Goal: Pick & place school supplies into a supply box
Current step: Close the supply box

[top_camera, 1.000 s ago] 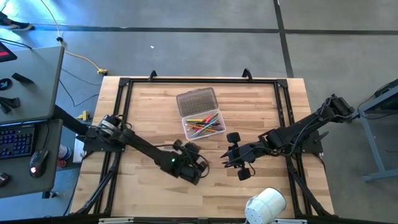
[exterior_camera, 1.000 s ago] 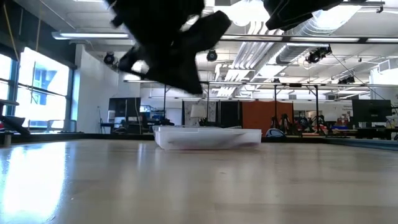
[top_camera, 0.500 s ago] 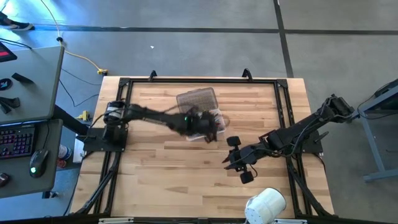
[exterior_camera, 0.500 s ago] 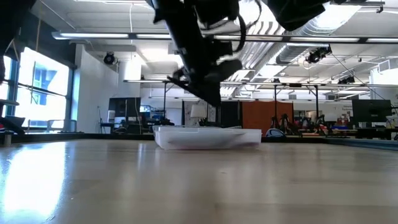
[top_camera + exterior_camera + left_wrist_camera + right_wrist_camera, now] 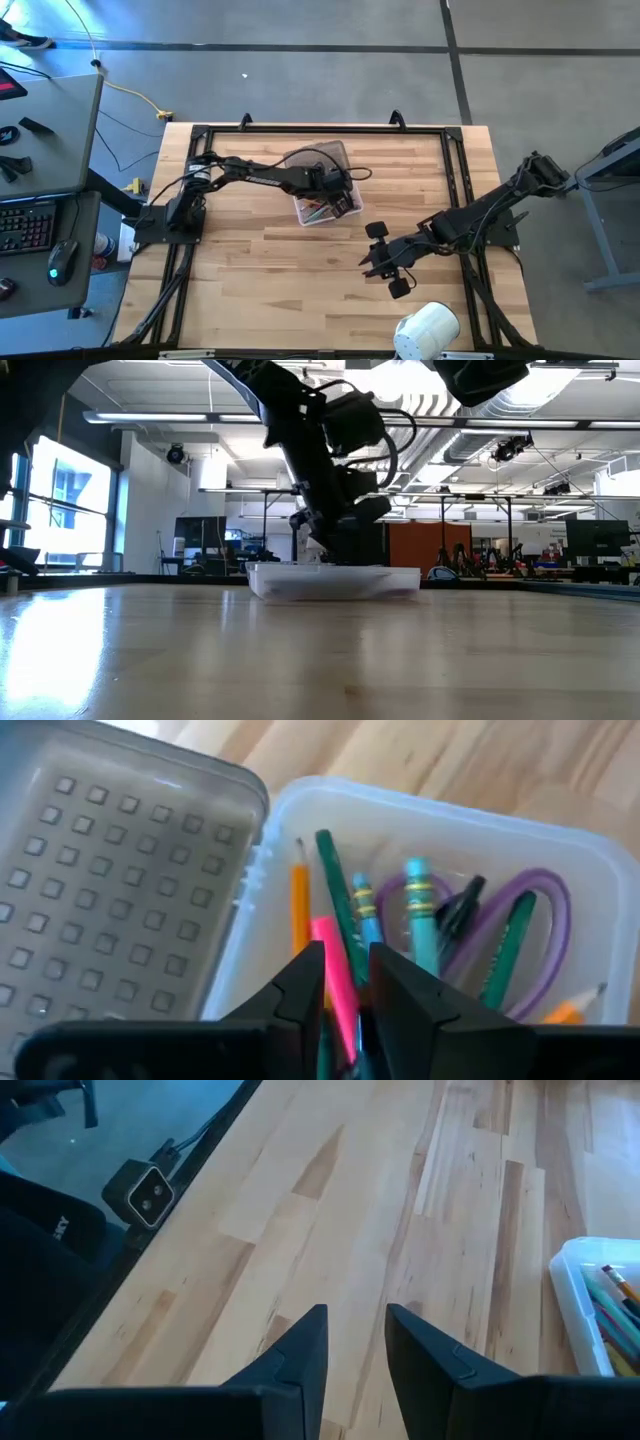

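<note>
My left gripper (image 5: 345, 982) hovers over the box (image 5: 560, 850) at table centre, jaws slightly parted around a pink pen (image 5: 333, 970); roughly nine pens inside, lid (image 5: 110, 890) open at eleven o'clock. My right gripper (image 5: 355, 1335), at four o'clock, gapes empty.

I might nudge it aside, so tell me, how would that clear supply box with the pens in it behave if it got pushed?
The supply box looks like thin clear plastic on smooth wood, so it would probably slide easily. Its open lid hangs to one side, so it might swing round. The loose pens inside would likely rattle and shift.
</note>
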{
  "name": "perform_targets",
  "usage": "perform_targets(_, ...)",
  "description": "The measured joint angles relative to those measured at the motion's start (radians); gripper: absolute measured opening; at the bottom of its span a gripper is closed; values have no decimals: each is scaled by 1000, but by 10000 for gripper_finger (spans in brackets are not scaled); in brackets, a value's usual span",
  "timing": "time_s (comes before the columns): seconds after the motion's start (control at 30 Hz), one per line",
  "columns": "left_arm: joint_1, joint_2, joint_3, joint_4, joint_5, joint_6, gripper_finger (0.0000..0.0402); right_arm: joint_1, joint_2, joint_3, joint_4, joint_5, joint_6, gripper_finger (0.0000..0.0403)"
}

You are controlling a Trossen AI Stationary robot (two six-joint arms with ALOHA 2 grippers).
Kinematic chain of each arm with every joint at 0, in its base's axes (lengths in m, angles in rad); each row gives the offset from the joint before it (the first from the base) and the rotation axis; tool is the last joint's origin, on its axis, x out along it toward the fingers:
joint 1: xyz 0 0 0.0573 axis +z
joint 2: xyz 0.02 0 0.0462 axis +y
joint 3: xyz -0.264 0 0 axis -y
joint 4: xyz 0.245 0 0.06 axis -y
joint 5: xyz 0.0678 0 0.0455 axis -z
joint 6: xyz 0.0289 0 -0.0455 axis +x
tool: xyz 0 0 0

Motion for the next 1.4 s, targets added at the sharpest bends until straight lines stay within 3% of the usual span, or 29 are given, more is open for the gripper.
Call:
perform_targets(0.27, -1, -60, 24, -55, -45, 35, 89, -3, 0, 0, 46, 0, -88, 87)
perform_targets(0.37, -1, -98, 96, -205, -111, 34, 69, -3, 0, 0, 66, 0, -97, 87)
perform_targets(0.53, 13, -136, 255, -525, -317, 26, 23, -3, 0, 0, 127, 25, -89, 85)
perform_targets(0.63, 61, -139, 331, -648, -357, 8, 12, -3, 1, 0, 114, 51, -36, 73)
perform_targets(0.83, 199, -139, 344, -710, -337, -1, 30, -27, 29, 0, 97, 131, 2, 12)
perform_targets(0.93, 292, -138, 303, -673, -306, -5, 14, -71, 73, 0, 109, 136, 10, 8)
perform_targets(1.17, 497, -137, 171, -503, -86, -49, 29, -197, 250, 0, 108, 127, 82, 3)
perform_targets(1.4, 590, -136, 21, -353, 121, -81, 15, -267, 370, 0, 160, 42, 136, 3)
